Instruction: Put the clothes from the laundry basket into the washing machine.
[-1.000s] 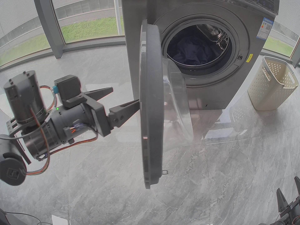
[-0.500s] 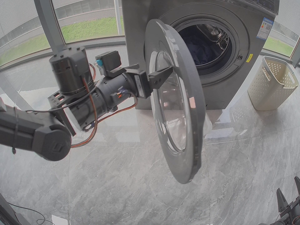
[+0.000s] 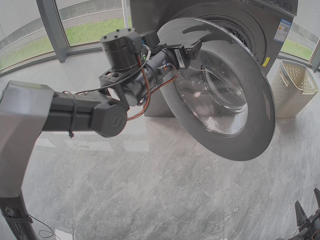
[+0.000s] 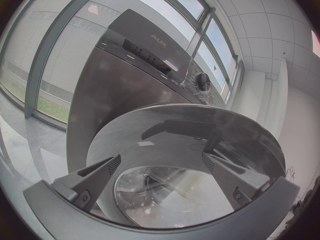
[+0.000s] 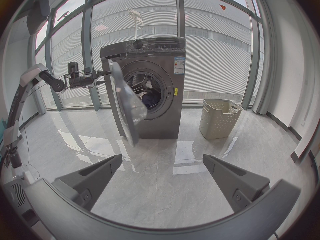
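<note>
**Step in hand (judged): shutting the door on the loaded drum.**

1. Washer [image 3: 150, 7]: it stands on the floor [image 3: 150, 190] in front of the robot, with its opening facing forward.
2. Door [image 3: 216, 90]: it is hinged on the robot's left and stands part-way shut, angled across the opening. The edge away from the hinge is not yet at the washer front.
3. Basket [image 3: 283, 97]: it stands on the floor just beside the washer, on the robot's right. No garment shows above its rim.
4. Clothes [image 5: 149, 100]: a dark bundle lies inside the drum, behind the door.
5. Left gripper [image 4: 161, 162]: its jaws are spread wide and hold nothing. The fingertips [image 4: 115, 162] rest against the door's outer face, near the edge of the glass.
6. Right gripper [image 5: 162, 164]: its jaws are spread wide and empty. It sits low, well apart from the washer.

**Procedure**

- Push on the grey ring, not the glass.
- Follow the door's arc about the hinge; a straight push would let the fingertips slide off.
- Confirm that no cloth hangs over the drum lip before the final press.
- Press firmly at the end of travel to seat the latch.
- Keep the right arm where it is.
</note>
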`<state>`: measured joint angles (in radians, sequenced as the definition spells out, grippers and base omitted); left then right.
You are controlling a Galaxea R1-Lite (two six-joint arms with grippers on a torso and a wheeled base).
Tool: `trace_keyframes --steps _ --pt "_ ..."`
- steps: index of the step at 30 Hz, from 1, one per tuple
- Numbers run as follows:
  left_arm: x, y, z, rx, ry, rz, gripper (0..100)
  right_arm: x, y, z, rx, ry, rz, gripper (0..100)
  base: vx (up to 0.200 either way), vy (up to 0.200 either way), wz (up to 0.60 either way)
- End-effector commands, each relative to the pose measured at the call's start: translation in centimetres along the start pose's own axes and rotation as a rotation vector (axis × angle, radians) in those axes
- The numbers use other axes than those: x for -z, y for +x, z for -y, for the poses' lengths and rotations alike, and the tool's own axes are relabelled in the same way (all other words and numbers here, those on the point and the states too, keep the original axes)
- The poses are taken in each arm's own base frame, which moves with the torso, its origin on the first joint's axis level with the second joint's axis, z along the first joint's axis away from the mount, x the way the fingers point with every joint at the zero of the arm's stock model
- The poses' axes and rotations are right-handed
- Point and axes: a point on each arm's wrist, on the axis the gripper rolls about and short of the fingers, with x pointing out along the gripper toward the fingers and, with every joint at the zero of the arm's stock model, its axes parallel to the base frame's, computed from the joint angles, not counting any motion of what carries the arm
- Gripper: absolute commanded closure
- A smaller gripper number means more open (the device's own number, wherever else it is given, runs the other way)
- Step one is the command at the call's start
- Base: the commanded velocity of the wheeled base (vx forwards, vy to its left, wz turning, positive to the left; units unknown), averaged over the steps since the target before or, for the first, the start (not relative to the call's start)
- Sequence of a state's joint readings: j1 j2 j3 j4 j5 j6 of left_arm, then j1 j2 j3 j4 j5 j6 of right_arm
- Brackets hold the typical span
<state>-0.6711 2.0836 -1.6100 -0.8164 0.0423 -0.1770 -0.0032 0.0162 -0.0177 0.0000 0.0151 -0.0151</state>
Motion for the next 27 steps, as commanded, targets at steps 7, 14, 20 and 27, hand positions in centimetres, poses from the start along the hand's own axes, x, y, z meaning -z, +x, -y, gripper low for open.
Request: trace_keyframes --steps 7,14,20,27 --pt "4.7 4.9 0.3 -0.073 -0.047 -0.030 0 0.5 0.0 0.0 0.000 0.000 -0.005 0 0.000 0.000 0.00" --pt "1.2 -0.2 1.8 -0.057 -0.058 -0.118 0 0.5 0.0 0.0 0.000 0.000 -0.003 0 0.000 0.000 0.00" --pt "0.4 -11.3 1.2 0.003 -0.045 -0.252 0 0.5 0.0 0.0 0.000 0.000 -0.003 0 0.000 0.000 0.00" --pt "-0.5 -23.4 -0.9 -0.038 -0.023 -0.298 0 0.5 0.0 0.0 0.000 0.000 -0.005 0 0.000 0.000 0.00"
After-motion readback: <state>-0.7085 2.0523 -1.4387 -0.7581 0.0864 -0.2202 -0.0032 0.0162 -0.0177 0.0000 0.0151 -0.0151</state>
